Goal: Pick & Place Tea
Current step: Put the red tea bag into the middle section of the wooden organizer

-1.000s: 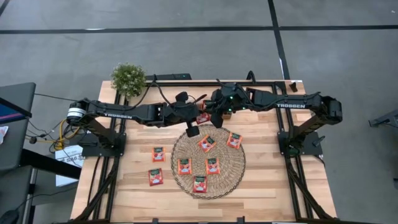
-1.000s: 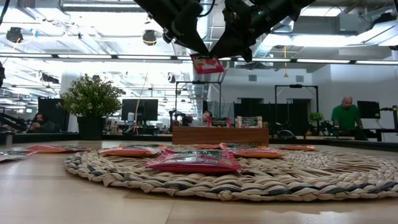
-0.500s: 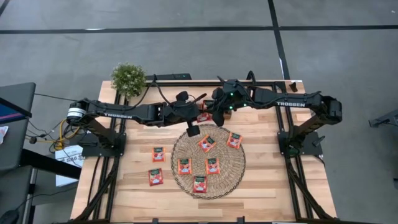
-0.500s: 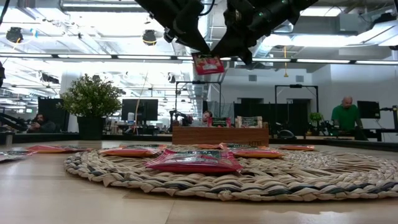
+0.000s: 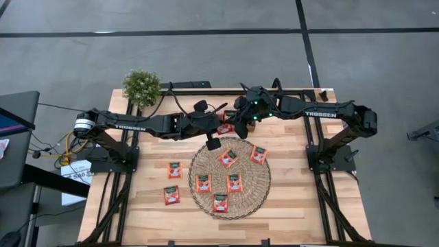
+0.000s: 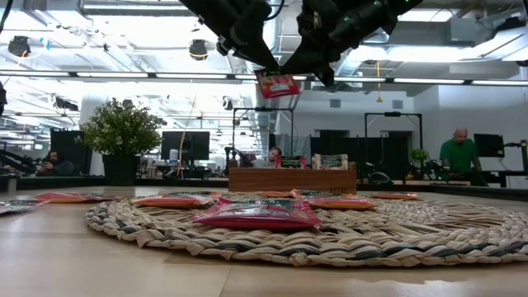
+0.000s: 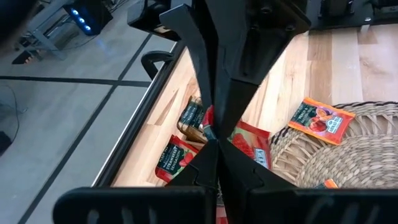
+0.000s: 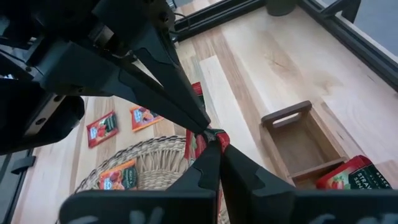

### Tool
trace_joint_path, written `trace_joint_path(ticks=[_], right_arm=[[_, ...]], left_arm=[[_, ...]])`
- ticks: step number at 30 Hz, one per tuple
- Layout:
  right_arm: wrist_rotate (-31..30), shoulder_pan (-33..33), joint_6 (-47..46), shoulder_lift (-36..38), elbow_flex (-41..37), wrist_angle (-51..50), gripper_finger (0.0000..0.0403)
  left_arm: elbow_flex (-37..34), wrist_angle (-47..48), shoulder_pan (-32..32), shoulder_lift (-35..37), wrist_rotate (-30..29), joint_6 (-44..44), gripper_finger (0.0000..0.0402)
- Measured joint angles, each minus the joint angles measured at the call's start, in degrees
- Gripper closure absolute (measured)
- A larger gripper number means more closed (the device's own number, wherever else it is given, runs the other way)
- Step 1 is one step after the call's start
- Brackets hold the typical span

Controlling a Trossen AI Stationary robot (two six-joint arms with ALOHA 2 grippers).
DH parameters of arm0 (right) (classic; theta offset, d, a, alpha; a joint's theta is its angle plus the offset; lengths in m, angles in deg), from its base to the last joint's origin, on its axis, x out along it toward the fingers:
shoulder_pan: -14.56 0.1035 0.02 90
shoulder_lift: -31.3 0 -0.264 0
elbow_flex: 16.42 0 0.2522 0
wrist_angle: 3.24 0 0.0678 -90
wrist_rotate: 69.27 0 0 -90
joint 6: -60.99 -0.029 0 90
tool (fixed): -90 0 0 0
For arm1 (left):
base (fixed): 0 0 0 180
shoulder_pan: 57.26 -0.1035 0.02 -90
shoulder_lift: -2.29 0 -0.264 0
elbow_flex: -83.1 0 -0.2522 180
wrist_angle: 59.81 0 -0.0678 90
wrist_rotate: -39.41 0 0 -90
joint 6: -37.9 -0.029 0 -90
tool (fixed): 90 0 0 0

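Both sets of jaws are pinched tight on the same thing: the left gripper (image 6: 266,64) and the right gripper (image 6: 290,66) meet tip to tip high above the table, each closed on the top edge of 1 small flat red-orange tea sachet (image 6: 277,84), which hangs between them over the far rim of the round woven straw mat (image 5: 263,195). It looks like a hand-over in mid-air, and the left arm is about to let go. The held sachet dangles roughly edge-down, slightly tilted, its flat face turned to the low camera; being near square, it shows no clear long axis. As for progress, plenty remains: 5 red-orange sachets (image 5: 228,158) lie flat on the mat, 2 more (image 5: 175,169) rest on the bare light wooden table (image 5: 295,206) beside it on the left arm's side. Behind the mat, the small brown wooden tray with compartments (image 8: 304,139) already holds some sachets at 1 end, with at least 1 compartment open, so I'd judge the job partly done.
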Motion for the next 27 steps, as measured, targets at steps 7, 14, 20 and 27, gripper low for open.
trace_joint_path(ticks=[7, 14, 20, 27], right_arm=[[-0.36, 0.00, 0.00, 0.00, 0.00, -0.06, 0.0403], [-1.97, 0.00, 0.01, -0.02, 0.00, -0.03, 0.0403], [-6.83, -0.67, 0.46, -0.02, 0.00, -1.09, 0.0403], [-9.19, -5.05, 0.51, -0.02, -2.96, -0.58, 0.0403]], left_arm=[[0.00, -1.08, 0.02, 0.00, -1.93, 0.00, 0.0386], [0.02, -2.35, 0.00, 0.00, -4.26, -0.02, 0.0302], [0.02, 0.16, 0.04, 0.37, -15.68, -1.96, 0.0238], [0.02, 14.05, -1.80, 3.49, -17.89, 5.99, 0.0228]])
